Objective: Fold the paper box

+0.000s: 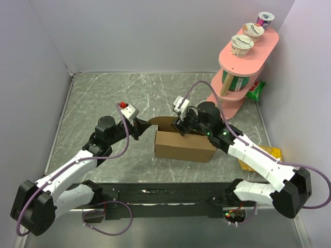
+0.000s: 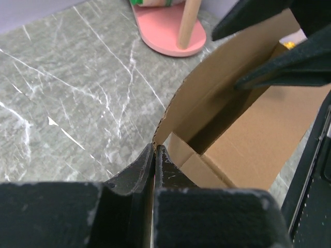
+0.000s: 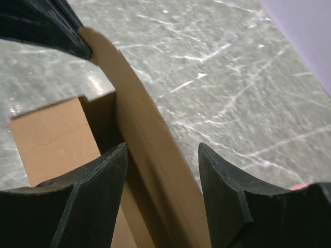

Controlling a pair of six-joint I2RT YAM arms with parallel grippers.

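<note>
paper box (image 1: 183, 146): brown cardboard, matt, unprinted, fibrous cut edges
table (image 1: 103, 93): grey marble-look top, smooth, slight sheen
left gripper (image 2: 155, 150): black plastic, matt, grainy, scuffed
right gripper (image 3: 161, 147): same matt black plastic
stand (image 1: 264, 47): pink, smooth, satin
post (image 2: 189, 23): pale bare wood
cups (image 1: 242, 45): glossy printed lids

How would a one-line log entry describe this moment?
left hand: shut on flap | right hand: open, astride flap | paper box: not yet closed

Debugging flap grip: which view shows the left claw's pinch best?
Left wrist: left claw shut on the box flap edge, close up. Top external shows it small; right wrist shows only its tip at the flap corner.
</note>
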